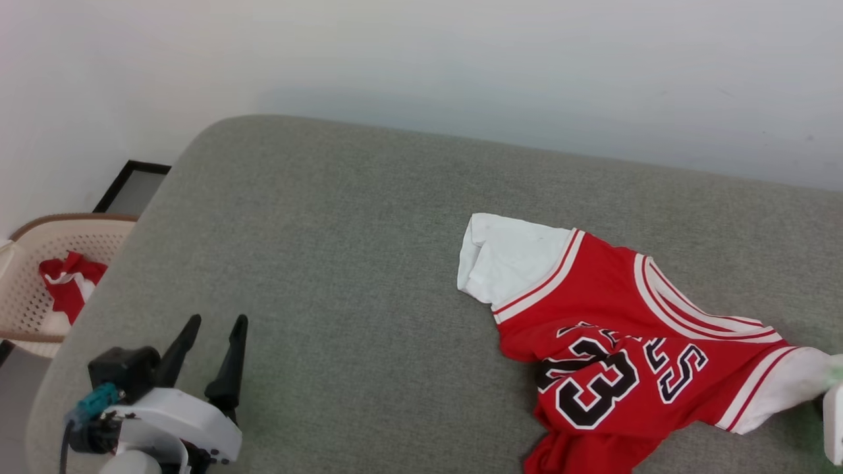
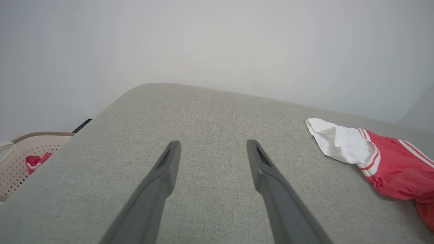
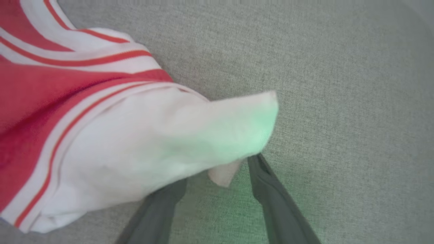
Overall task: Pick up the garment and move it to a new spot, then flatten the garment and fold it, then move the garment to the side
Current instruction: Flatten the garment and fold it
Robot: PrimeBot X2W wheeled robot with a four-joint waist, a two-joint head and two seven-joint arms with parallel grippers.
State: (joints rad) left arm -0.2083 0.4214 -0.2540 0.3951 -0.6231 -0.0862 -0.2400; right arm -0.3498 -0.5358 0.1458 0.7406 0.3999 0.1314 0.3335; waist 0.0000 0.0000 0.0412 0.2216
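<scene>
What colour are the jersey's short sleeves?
The garment has white sleeves with red-and-white striped trim; best in the head view.

Grey cushion with a basket off its left edge

The grey fabric cushion (image 1: 342, 263) meets a white wall (image 1: 461, 59) along its far edge, and its far-left corner is rounded. Off its left edge and lower down stands a beige perforated basket (image 1: 29, 299) with a brown rim. A small red-and-white cloth bundle (image 1: 69, 283) lies inside it. Behind the basket, by the wall, sits a black-framed panel (image 1: 132, 187). Dark grey floor (image 1: 16, 388) shows beside the basket.
</scene>
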